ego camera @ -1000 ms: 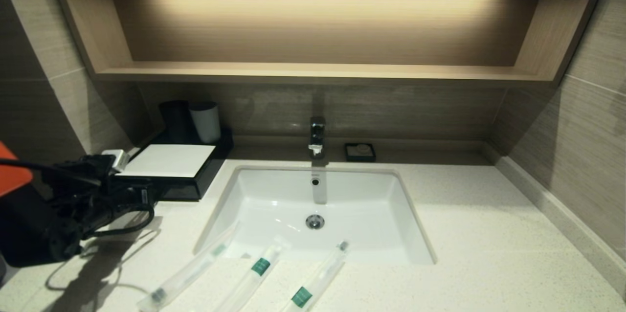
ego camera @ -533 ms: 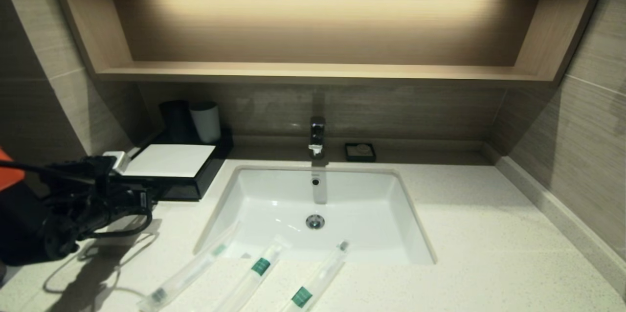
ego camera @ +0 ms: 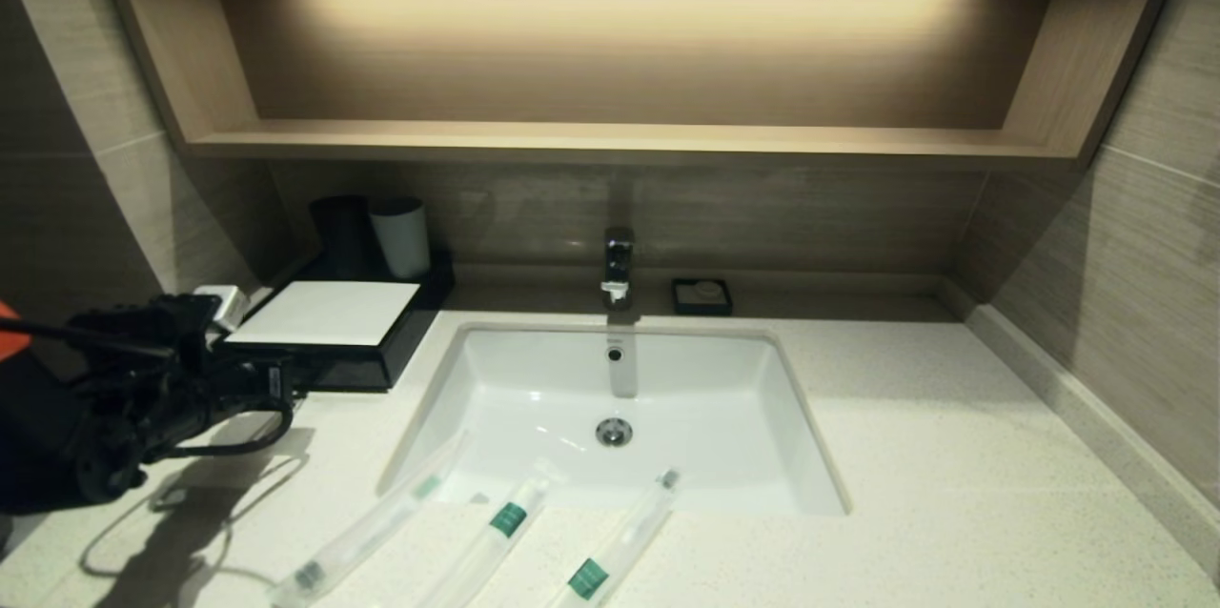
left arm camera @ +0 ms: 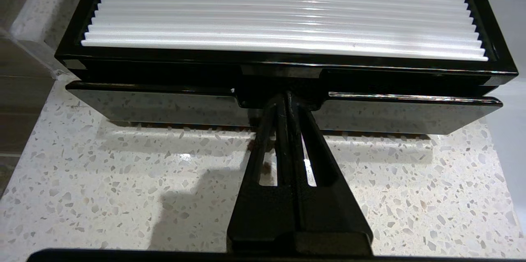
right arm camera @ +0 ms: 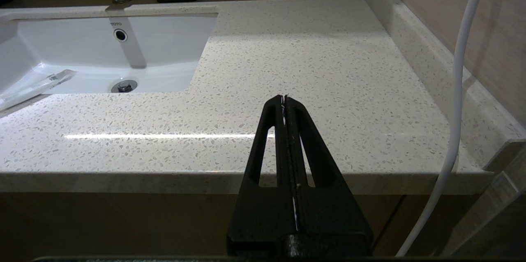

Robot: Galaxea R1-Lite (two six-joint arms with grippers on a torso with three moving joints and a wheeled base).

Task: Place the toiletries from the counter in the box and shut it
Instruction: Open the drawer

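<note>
The black box (ego camera: 329, 313) with its white ribbed top (left arm camera: 283, 11) stands at the counter's (ego camera: 953, 456) back left. In the left wrist view its drawer front (left arm camera: 164, 108) sits a little forward of the box body. My left gripper (left arm camera: 283, 95) is shut, its tips in the notch at the middle of the drawer front; it also shows in the head view (ego camera: 276, 384). Three sleeved toiletries lie at the sink's front edge: one with a dark tip (ego camera: 367, 527) and two with green bands (ego camera: 496, 532) (ego camera: 615, 546). My right gripper (right arm camera: 284, 97) is shut and empty over the counter's front right edge.
The white sink (ego camera: 810, 456) with its faucet (ego camera: 618, 265) is set in the counter's middle. A small black soap dish (ego camera: 701, 295) sits behind it. A black cup (ego camera: 341, 232) and a white cup (ego camera: 400, 236) stand behind the box. A wooden shelf (ego camera: 610, 139) hangs above.
My left arm has drawn back a little to the left, away from the box. The toiletries have not moved.
</note>
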